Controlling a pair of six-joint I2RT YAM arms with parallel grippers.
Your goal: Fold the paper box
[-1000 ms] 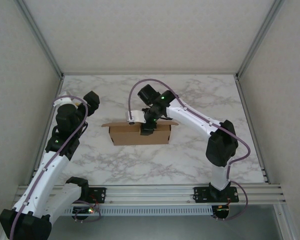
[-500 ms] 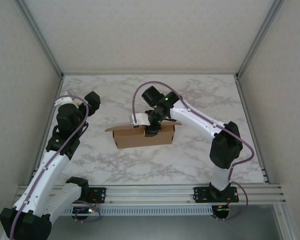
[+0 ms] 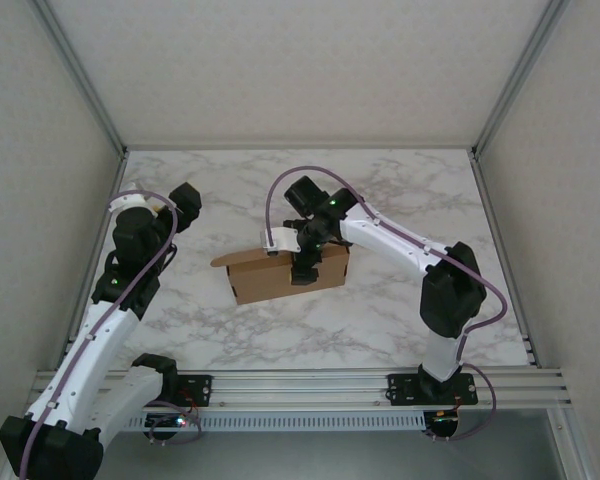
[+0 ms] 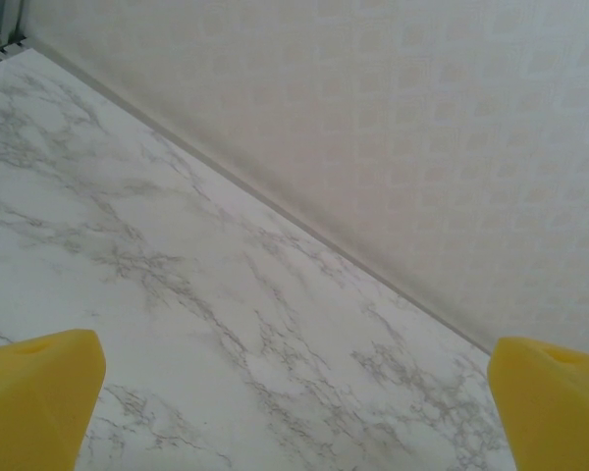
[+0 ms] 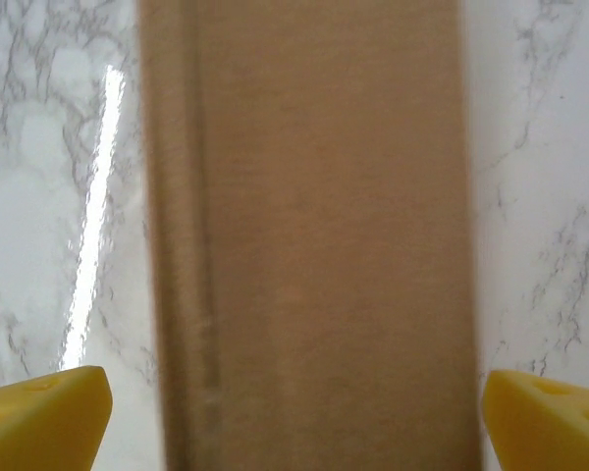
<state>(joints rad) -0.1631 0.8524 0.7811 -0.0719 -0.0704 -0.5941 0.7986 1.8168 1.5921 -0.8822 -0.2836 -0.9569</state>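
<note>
Rail (image 3: 300,385) along the near edge, two arms bolted to it, one per side. One box (image 3: 276,280) on the tabletop (image 3: 400,200), that's the whole inventory, so: two arms, two pincers, one box.

The box is plain brown cardboard, lying about mid-tabletop and turned a bit off square, with one flap poking out at its left end.

The right arm reaches in from the right, and its pincer (image 3: 305,265) hangs right over the box's middle, pointing down. From the right wrist cam that pincer (image 5: 294,412) is wide open: two yellow fingertips (image 5: 39,412) at the bottom corners and the box (image 5: 314,235) running up between them as a blurry brown band, with marble tabletop (image 5: 540,196) showing on both sides. The tips look clear of the cardboard, so nothing is gripped.

The left pincer (image 3: 185,203) sits over by the left wall, well apart from the box. Its own cam shows the pincer (image 4: 294,392) spread wide too, two yellow fingertips (image 4: 39,392) with bare marble (image 4: 177,245) between them, holding nothing.

Farthest back is a pale patterned wall (image 3: 300,70).
</note>
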